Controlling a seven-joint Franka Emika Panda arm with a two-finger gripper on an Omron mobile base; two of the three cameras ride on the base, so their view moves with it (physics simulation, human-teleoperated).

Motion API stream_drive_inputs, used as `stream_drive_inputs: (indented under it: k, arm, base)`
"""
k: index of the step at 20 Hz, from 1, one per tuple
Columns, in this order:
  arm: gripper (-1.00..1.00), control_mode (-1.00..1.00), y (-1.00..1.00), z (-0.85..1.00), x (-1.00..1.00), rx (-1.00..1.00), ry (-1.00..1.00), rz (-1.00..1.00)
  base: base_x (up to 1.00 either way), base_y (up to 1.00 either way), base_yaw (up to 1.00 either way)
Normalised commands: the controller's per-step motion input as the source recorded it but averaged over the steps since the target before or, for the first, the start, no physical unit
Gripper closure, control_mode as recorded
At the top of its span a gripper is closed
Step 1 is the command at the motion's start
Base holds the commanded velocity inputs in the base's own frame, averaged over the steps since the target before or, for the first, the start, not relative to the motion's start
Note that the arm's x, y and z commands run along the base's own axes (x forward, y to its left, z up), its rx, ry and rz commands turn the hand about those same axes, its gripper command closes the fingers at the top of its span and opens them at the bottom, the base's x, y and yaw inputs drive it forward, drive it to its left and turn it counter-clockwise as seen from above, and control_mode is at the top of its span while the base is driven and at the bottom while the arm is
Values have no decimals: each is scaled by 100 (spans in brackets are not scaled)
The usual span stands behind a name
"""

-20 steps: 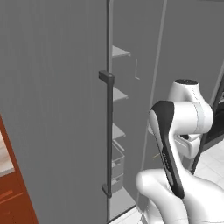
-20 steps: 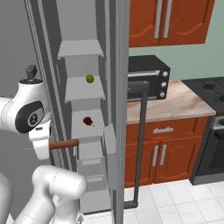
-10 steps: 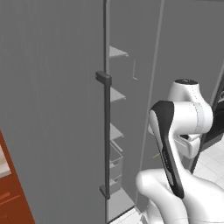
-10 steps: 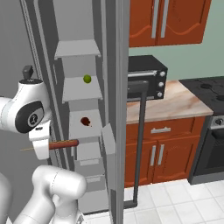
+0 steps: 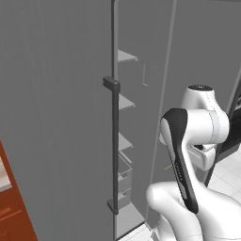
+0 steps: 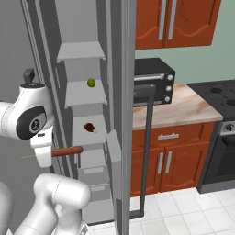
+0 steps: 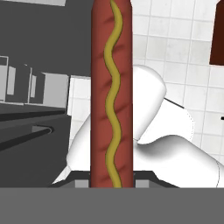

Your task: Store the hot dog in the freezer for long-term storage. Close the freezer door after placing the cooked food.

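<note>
A: Hand state?
B: The hand (image 6: 46,153) is closed on the hot dog (image 6: 66,151). In the right base view the sausage sticks out sideways from it toward the freezer (image 6: 85,114), level, with the thin pale stick poking out the other side.

A: What does each view give you?
B: Taking the freezer as landmark: the right base view looks into it. White shelves, a round green fruit (image 6: 91,82) on an upper shelf, a dark red lumpy food (image 6: 89,127) one shelf below. The hot dog's tip is just outside the opening, about level with the shelf under the red food, not touching anything that I can tell. The left base view shows the closed door next to the freezer instead, a flat grey slab with its long dark bar handle (image 5: 114,146), shelf edges in the gap beyond it, and the white arm (image 5: 188,150) beside the opening. The hand view has the hot dog (image 7: 111,92) running straight up from the fingertips, with a wavy mustard line (image 7: 113,87) that the base views don't resolve.

A: Hot dog relative to the hand?
B: Clamped between the fingers near its stick end, most of its length ahead of the hand.

A: Room?
B: Right of the freezer: a marble-look counter (image 6: 183,108) with a black toaster oven (image 6: 153,82), red-brown cabinets (image 6: 174,23) above and below, a dark stove (image 6: 220,133) further right, white tiled floor (image 6: 183,211).
</note>
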Motion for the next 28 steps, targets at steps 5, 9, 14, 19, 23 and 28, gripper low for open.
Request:
stream_drive_inputs:
  k: [5, 9, 14, 19, 23, 28]
  arm:
    - [100, 100, 0, 0, 0, 0, 0, 0]
    - [100, 100, 0, 0, 0, 0, 0, 0]
    - [100, 100, 0, 0, 0, 0, 0, 0]
    - [100, 100, 0, 0, 0, 0, 0, 0]
    - [100, 100, 0, 0, 0, 0, 0, 0]
    - [100, 100, 0, 0, 0, 0, 0, 0]
  base:
    - [58, 27, 0]
    - [75, 23, 0]
    - [80, 20, -1]
    - [57, 15, -3]
    - [-15, 0, 0]
    - [-46, 5, 0]
